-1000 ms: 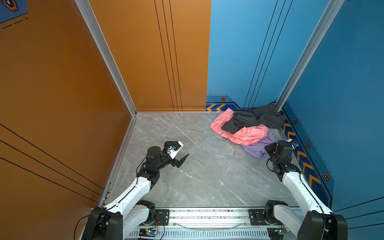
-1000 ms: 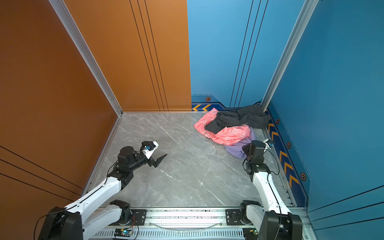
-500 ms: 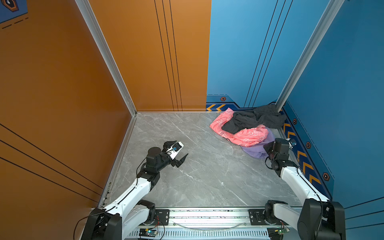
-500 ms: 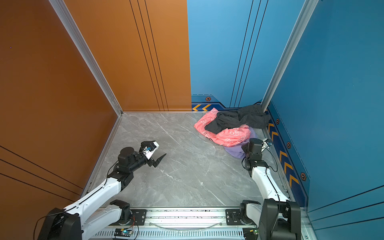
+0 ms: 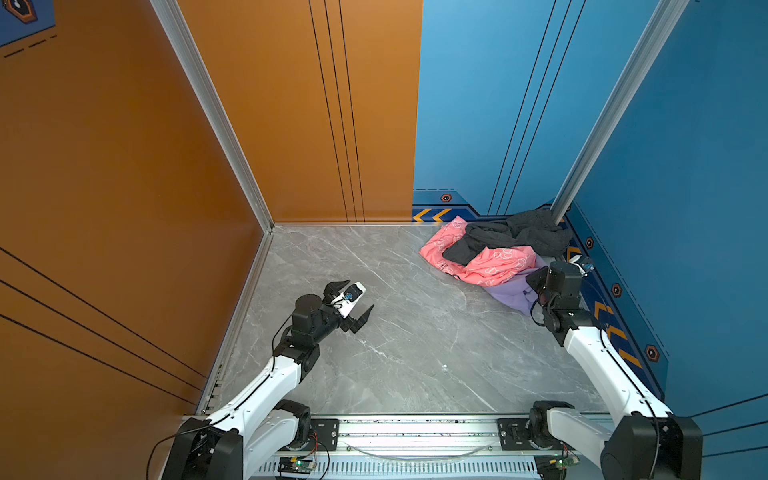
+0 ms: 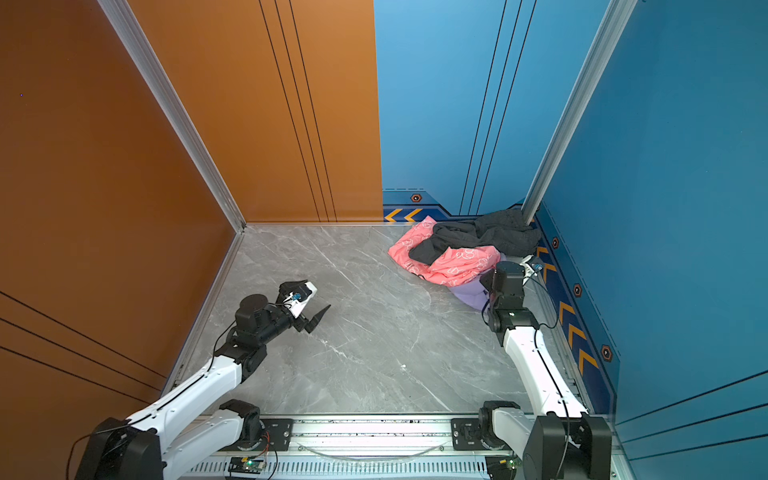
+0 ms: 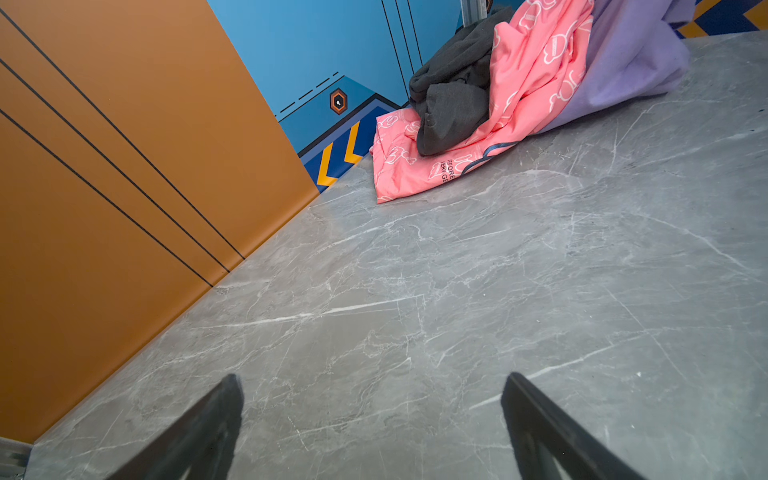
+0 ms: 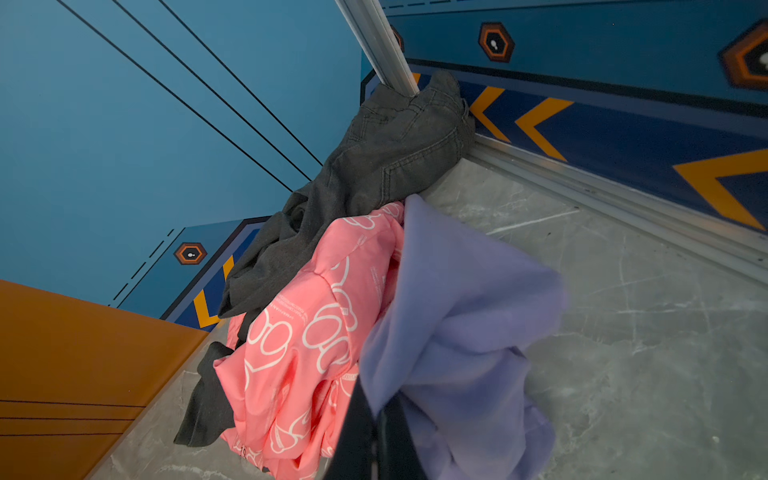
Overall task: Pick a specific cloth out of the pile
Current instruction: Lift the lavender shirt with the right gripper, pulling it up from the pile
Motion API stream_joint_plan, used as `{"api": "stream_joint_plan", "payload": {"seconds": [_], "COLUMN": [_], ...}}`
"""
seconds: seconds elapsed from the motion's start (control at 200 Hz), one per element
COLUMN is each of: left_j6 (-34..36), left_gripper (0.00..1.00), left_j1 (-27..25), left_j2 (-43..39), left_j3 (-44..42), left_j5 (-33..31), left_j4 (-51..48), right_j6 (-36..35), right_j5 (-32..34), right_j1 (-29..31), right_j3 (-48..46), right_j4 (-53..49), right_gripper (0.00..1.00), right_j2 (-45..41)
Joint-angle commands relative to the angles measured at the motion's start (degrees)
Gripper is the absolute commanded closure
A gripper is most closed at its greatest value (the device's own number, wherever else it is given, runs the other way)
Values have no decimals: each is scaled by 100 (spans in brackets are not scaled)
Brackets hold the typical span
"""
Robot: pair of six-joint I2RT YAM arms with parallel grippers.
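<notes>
On the floor (image 5: 415, 353), the pile (image 5: 494, 259) half hides the cloth (image 8: 465, 299); we see right gripper (image 8: 376, 419) pinching it, left gripper (image 7: 372, 376) wide, empty.

I faced a grey marbled floor (image 5: 395, 357) across the lower middle of both top views. Orange panels (image 5: 124, 166) stood at the left, blue panels (image 5: 498, 104) at the right with orange chevrons (image 7: 325, 164) along their foot, and a metal rail (image 5: 415, 430) crossed the bottom edge.

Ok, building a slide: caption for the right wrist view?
Right gripper shut on the lavender cloth, beside the pink-and-grey pile.
</notes>
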Motion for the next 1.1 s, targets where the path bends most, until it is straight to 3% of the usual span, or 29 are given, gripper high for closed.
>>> {"api": "stream_joint_plan", "payload": {"seconds": [0.0,0.195,0.671,0.806,1.096], "left_j6": [78,90,108,106,108], "left_gripper": [2,2,2,2,2], "left_j1": [-46,-43,-42,-47,-44], "left_j2": [-81,-99,-77,-84,-88], "left_j3": [-101,-104,-116,-123,-133], "left_j5": [-129,-196,-240,-258,-330], "left_j4": [-35,-35,-35,-32,-34], "right_j6": [-791,-1791,-4623,-4915,-4864], "right_j5": [451,572,2706,2951,2829], "right_j1": [78,218,911,983,998], "right_j3": [501,996,1819,2118,2987], "right_j4": [26,-288,-950,-944,-983], "right_gripper": [100,100,100,100,100], "right_j2": [-208,-44,742,907,1172]}}
